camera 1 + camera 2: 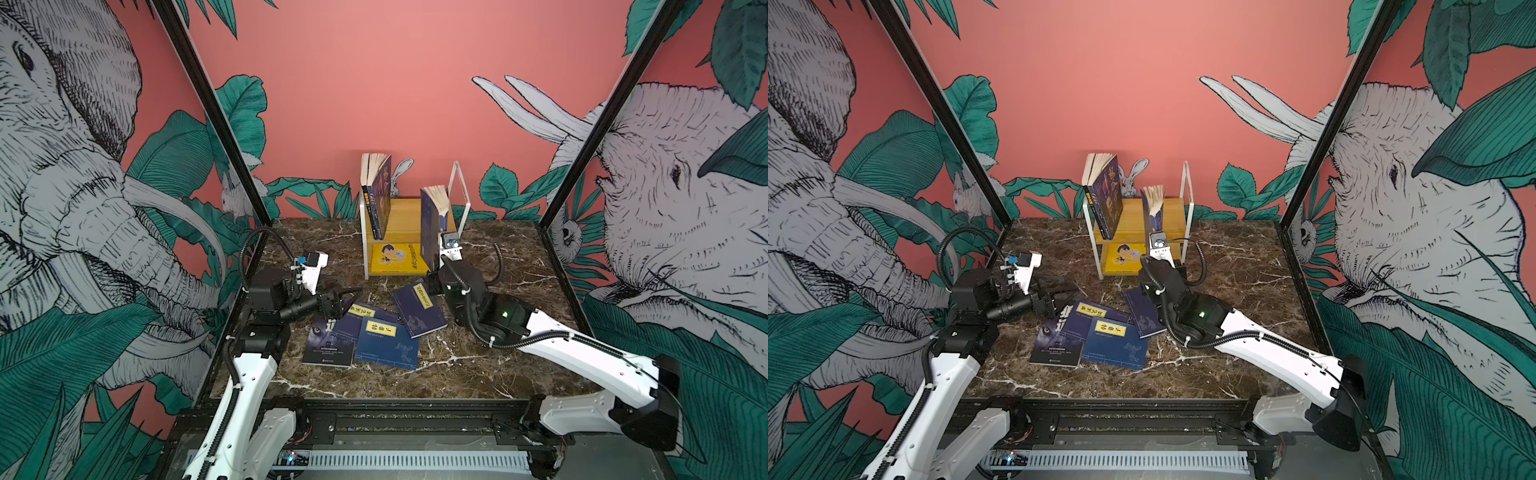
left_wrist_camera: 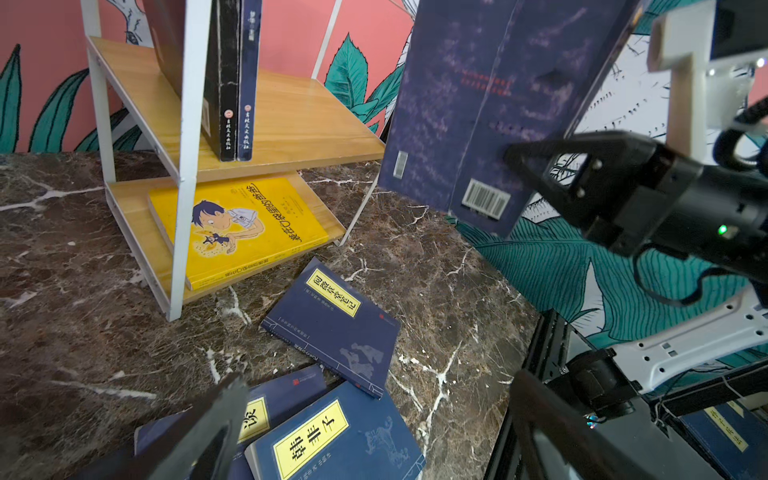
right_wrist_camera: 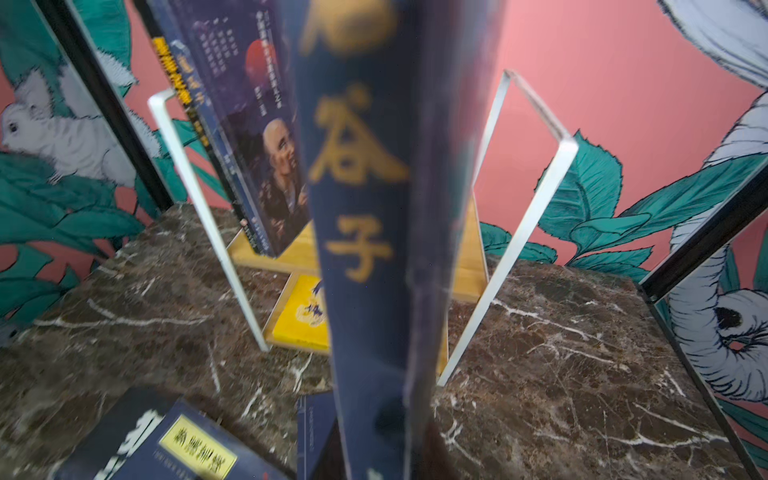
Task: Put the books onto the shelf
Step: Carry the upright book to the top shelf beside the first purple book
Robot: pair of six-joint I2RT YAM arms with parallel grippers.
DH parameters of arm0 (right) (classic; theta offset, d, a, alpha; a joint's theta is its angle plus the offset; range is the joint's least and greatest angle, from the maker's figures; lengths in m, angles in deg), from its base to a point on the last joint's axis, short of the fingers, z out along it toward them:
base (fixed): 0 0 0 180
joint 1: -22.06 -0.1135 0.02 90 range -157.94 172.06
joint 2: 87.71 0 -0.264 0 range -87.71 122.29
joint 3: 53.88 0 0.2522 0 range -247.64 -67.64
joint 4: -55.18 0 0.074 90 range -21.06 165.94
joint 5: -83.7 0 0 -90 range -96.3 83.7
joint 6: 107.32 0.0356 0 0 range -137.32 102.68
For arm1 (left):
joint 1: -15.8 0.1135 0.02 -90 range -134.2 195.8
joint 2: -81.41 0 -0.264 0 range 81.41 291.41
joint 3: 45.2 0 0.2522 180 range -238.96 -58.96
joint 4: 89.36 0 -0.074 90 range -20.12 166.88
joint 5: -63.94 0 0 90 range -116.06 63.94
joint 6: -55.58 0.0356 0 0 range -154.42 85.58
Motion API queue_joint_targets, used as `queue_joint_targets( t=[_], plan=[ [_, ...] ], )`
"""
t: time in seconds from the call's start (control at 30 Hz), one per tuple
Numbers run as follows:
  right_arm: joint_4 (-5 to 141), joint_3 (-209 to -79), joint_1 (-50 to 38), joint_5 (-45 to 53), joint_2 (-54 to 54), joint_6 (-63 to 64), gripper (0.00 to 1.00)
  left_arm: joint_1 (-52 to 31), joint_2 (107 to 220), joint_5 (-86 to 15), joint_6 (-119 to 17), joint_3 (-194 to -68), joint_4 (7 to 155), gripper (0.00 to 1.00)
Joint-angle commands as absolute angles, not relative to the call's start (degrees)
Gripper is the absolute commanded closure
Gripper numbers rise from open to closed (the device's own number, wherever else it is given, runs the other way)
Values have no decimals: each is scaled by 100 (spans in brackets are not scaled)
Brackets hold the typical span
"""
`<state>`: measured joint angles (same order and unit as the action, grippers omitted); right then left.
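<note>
My right gripper (image 1: 435, 272) is shut on the lower end of a purple-blue book (image 1: 432, 222), holding it upright just in front of the shelf (image 1: 409, 212). In the right wrist view its spine (image 3: 365, 249) fills the middle. Another purple-blue book (image 3: 266, 137) with a man's portrait stands on the upper board. Three navy books with yellow labels (image 1: 386, 340) (image 1: 361, 313) (image 1: 419, 309) and a black wolf book (image 1: 330, 343) lie on the marble. My left gripper (image 1: 347, 293) hovers open over this pile, nothing between its fingers (image 2: 226, 409).
A yellow cartoon-cover book (image 1: 395, 258) lies flat on the shelf's lower board. A dark book with yellow spine lettering (image 1: 371, 203) stands at the upper board's left end. The marble table (image 1: 478, 365) is ringed by black frame posts and printed walls.
</note>
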<state>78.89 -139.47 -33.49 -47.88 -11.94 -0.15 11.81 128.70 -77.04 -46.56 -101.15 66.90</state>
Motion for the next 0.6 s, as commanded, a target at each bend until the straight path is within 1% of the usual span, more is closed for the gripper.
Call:
queue_joint_targets(
  t=[0.0,0.23,0.33,0.57],
  plan=[
    [6600,-14464,-2936,-4494,-891,-260,100,1312,12911,-7796,-4636,-9904,7139,0],
    [5638,-15419,-2407,-3998,324,-512,100,1472,12981,-8195,-4984,-9428,7987,1],
    [5324,-15851,-2340,-3968,930,-596,100,1587,13028,-8380,-5341,-9093,8926,0],
    [4788,-16618,-2285,-3810,1930,-757,100,1575,12881,-8428,-4761,-8882,9119,0]
  ],
)
